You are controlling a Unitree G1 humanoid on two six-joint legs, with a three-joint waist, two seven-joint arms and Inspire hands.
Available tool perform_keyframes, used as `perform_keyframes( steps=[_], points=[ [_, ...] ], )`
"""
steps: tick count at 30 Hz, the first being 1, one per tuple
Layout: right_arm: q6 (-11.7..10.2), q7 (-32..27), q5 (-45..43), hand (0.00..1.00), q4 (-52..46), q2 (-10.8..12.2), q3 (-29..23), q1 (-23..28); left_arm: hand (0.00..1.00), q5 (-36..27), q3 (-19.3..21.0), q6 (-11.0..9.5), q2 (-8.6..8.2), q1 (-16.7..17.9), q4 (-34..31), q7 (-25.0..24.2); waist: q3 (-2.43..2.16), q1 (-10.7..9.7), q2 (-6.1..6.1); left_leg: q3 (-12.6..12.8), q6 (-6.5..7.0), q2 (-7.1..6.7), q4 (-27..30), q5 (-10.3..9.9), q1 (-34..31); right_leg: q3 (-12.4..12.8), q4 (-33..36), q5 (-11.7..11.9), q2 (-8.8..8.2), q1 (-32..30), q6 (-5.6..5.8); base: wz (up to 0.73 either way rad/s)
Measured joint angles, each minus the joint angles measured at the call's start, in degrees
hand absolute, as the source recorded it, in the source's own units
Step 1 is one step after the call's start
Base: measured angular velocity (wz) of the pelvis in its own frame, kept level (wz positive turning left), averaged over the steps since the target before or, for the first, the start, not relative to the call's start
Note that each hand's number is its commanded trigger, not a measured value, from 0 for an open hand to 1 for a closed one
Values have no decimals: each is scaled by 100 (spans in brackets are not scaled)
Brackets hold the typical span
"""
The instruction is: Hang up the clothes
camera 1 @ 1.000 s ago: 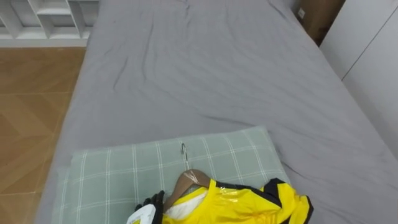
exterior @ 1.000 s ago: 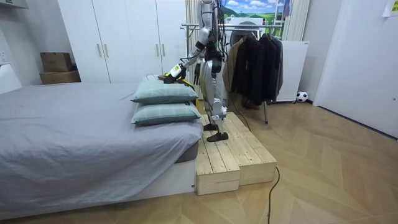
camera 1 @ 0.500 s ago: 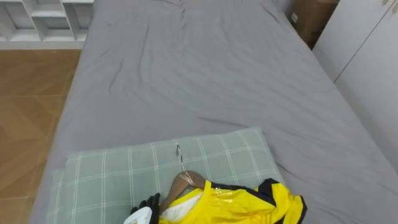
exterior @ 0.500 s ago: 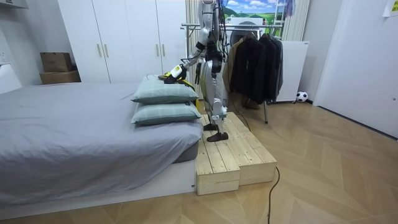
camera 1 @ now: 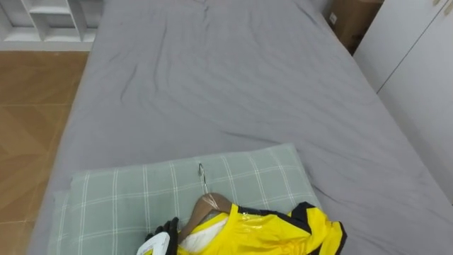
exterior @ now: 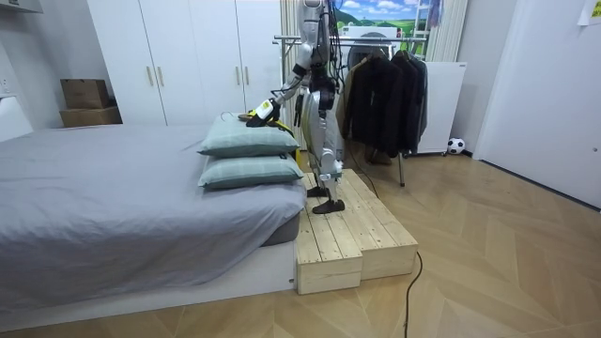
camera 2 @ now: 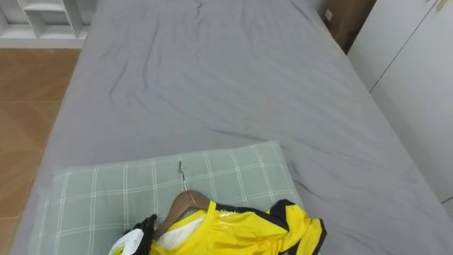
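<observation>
A yellow garment with black trim (camera 1: 269,234) hangs on a wooden hanger (camera 1: 205,209) whose metal hook (camera 1: 203,177) points up the bed. It lies over the top green checked pillow (camera 1: 120,198) at the bottom of the eye views. My left hand (camera 1: 164,237) comes in from the lower left, open at the hanger's left arm. In the room view I stand on a wooden platform (exterior: 347,235) at the bed's foot, left arm stretched out to the garment (exterior: 263,111) above two stacked pillows (exterior: 249,141).
The grey bed (camera 1: 233,85) stretches ahead, with wood floor at its left and a white wardrobe (camera 1: 417,71) and cardboard box (camera 1: 350,21) at its right. Behind me a clothes rack (exterior: 376,38) holds dark garments (exterior: 385,94).
The head camera has shifted slightly. My left hand and the hanger with the garment stay in about the same place over the pillow.
</observation>
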Motion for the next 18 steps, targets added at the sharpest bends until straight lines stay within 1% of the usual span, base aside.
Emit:
perform_keyframes(
  steps=[4,5,6,7,8,11,13,15,18],
  points=[
    [0,-2,-3,0,-3,0,1,-5,1,0,10,0,-21,-62,54,34,-12,0,-16,-4,0,1,5,0,-73,-9,15,0,-1,-62,0,0],
    [0,-2,-6,0,-3,0,4,-7,29,1,10,0,-21,-63,55,42,-13,2,-17,-4,0,2,5,0,-79,-11,15,0,0,-71,0,0],
    [0,-3,-7,0,-4,0,6,-9,38,0,12,0,-26,-65,51,72,-13,0,-24,-4,0,3,5,0,-83,-15,19,0,0,-79,0,0],
    [2,-2,-7,0,-5,1,10,-15,57,-3,13,0,-32,-65,64,105,-13,3,-37,-4,0,6,5,0,-80,-16,29,0,0,-79,-1,0],
    [2,-3,-11,0,-5,4,11,-21,100,-2,13,0,-32,-68,83,112,-12,2,-47,-4,0,7,5,0,-78,-16,35,0,0,-77,-1,0],
    [2,-2,-21,0,-8,16,123,-65,100,-2,83,-1,-34,-137,135,171,4,9,-107,-4,0,12,11,0,-68,-26,36,3,2,-74,-5,0],
    [2,-2,-25,0,-10,20,182,-65,100,-7,271,-3,-29,-226,138,345,-9,21,-152,-5,0,12,12,0,-65,-29,33,4,1,-69,-6,0],
    [3,-3,-25,0,-14,21,218,-65,100,-5,389,-3,5,-294,148,372,-14,46,-169,-5,0,10,12,0,-65,-29,32,4,-1,-55,-6,0],
    [3,-3,-26,0,-15,22,224,-63,100,-4,408,-3,58,-364,150,406,-18,48,-180,-6,0,8,12,0,-56,-30,32,5,-5,-45,-5,0]
  ],
)
